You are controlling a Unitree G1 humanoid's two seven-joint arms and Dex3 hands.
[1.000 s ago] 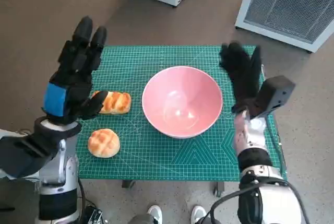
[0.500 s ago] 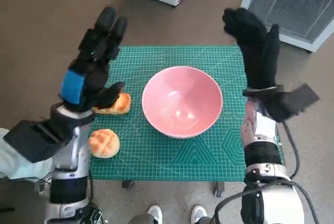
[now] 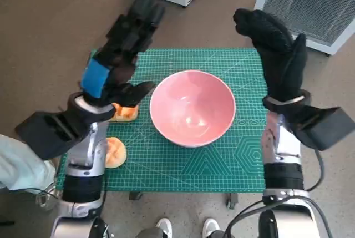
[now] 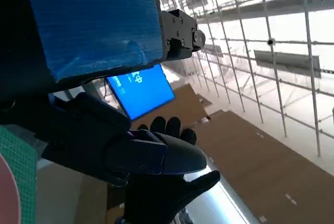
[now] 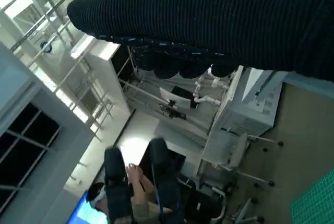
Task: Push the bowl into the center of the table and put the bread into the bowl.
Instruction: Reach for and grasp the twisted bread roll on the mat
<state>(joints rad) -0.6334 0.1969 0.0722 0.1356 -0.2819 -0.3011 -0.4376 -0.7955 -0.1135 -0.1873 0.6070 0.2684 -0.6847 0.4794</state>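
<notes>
Raised higher than before, both open and empty: left hand (image 3: 119,55), right hand (image 3: 274,55). Lower gently onto bread (image 3: 125,112), beside bowl (image 3: 192,107).

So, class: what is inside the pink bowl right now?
The pink bowl holds nothing: its whole inside shows, bare but for light glare. Both breads lie outside it on the green mat, partly hidden by the left hand and its arm.

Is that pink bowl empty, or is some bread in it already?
Empty: the pink bowl shows only its bare inside. Both pieces of bread lie on the green mat beside it.
</notes>
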